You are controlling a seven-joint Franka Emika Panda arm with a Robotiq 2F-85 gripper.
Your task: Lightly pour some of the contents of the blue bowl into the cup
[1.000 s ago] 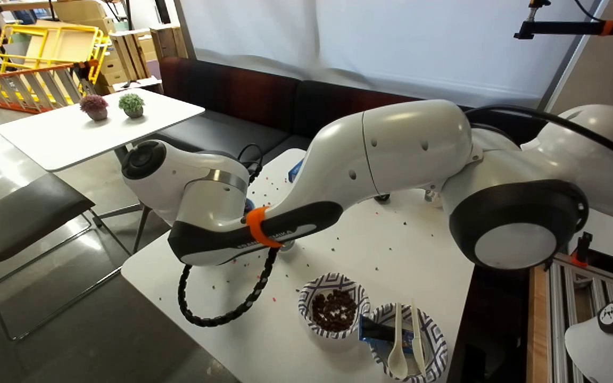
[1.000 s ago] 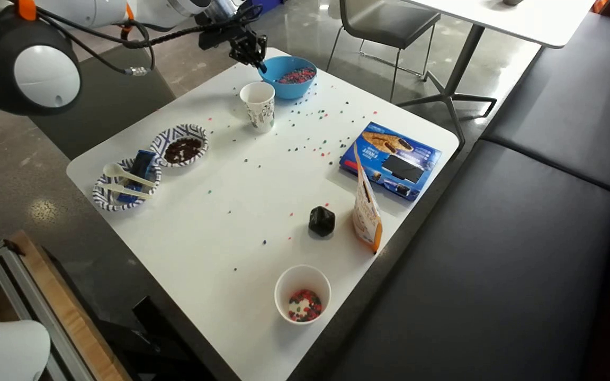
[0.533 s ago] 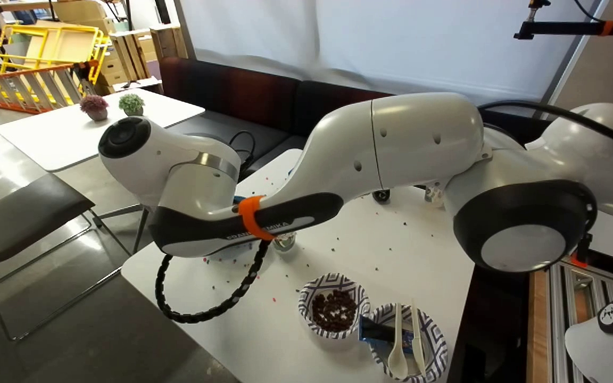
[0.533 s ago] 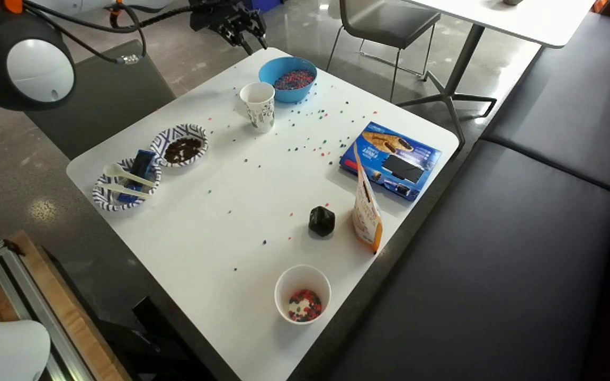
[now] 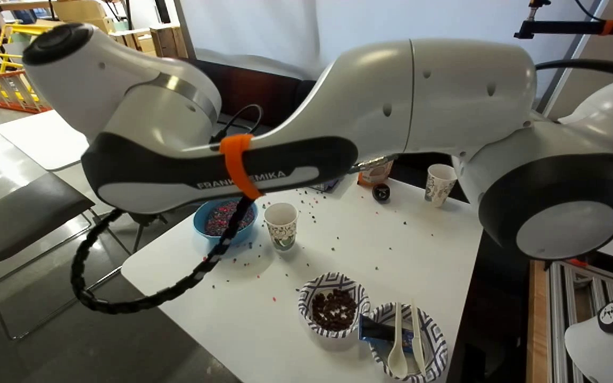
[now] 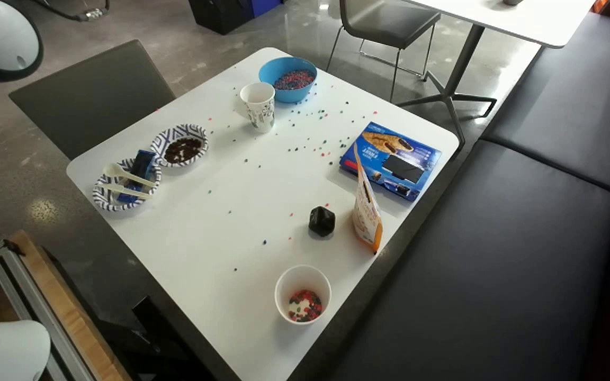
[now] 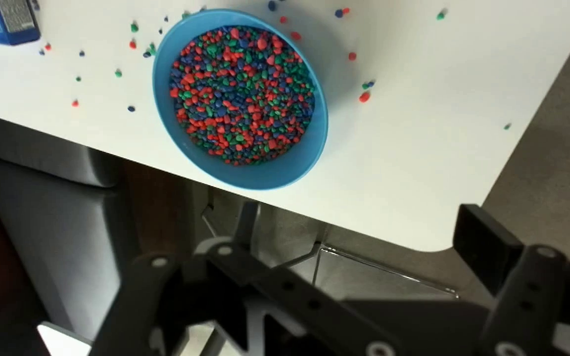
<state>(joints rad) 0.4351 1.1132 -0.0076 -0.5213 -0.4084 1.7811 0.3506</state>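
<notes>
Arm (image 5: pixel 386 106) high across table (image 5: pixel 418 250), gripper (image 7: pixel 361 225) spread wide, blue bowl (image 7: pixel 267 175) below

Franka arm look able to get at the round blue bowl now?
Probably yes: the black claw is open and the wrist view shows nothing between it and the blue bowl. The patterned white paper cup nearby may need avoiding.

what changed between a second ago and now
The black two-finger gripper let go of the round, bright blue bowl, opened and rose away from it along with the white robot arm. The blue bowl seems to have settled slightly. The pale, patterned paper cup beside it and the navy-and-white patterned paper bowl stayed put.
</notes>
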